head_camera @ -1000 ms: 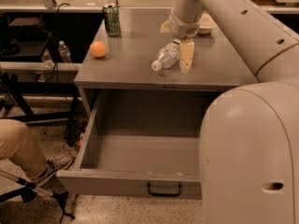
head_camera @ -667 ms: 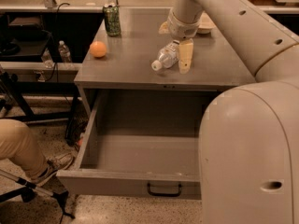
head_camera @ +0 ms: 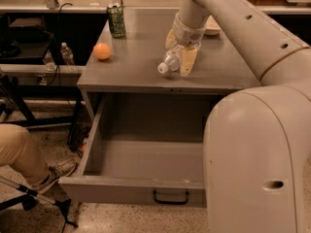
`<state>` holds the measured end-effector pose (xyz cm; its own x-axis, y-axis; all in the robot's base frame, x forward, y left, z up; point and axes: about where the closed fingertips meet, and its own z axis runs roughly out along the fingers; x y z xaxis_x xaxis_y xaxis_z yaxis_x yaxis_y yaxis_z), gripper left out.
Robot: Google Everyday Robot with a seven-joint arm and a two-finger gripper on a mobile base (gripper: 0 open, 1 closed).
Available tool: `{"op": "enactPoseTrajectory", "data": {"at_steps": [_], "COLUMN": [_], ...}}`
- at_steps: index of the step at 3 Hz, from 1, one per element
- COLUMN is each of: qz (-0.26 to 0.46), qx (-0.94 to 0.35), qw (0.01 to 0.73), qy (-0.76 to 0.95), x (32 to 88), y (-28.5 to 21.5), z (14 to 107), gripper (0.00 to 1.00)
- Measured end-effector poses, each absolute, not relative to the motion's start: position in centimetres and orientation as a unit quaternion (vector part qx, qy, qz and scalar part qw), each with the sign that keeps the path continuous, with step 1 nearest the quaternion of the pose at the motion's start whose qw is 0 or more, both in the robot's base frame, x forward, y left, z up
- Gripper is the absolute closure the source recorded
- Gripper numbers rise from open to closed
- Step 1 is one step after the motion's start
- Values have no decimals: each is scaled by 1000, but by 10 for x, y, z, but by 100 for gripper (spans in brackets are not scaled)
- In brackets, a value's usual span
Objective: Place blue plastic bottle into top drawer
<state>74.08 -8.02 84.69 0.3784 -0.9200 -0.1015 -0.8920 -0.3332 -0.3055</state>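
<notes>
Bottle (head_camera: 169, 62) lies on its side on the cabinet top (head_camera: 131, 69), cap toward the front edge. Gripper (head_camera: 178, 57) sits down over it; it's not clamped yet. Drawer (head_camera: 121, 188) below is pulled open. Can (head_camera: 116, 21) and orange (head_camera: 102, 51) sit back left.

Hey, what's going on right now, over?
End effector at bottle on cabinet top. Bottle lying there, not yet in drawer. Drawer open; orange and can sit well aside.

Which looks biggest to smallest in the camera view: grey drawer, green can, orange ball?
Open grey metal drawer, by far
green drink can
round orange ball, slightly smaller
The gripper is down at the clear plastic bottle on the tabletop.
</notes>
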Motion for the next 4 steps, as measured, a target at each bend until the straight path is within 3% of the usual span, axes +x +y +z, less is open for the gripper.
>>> {"op": "enactPoseTrajectory", "data": {"at_steps": [1,3,4], "qz": [-35,-49,-72], "qx": [-810,-798,-777], "qw": [159,168,170], "qy": [563,577,602], "x": [740,735,717], "y": [-84,-96,-109], "z": [842,859,883], "gripper": [59,100,100]}}
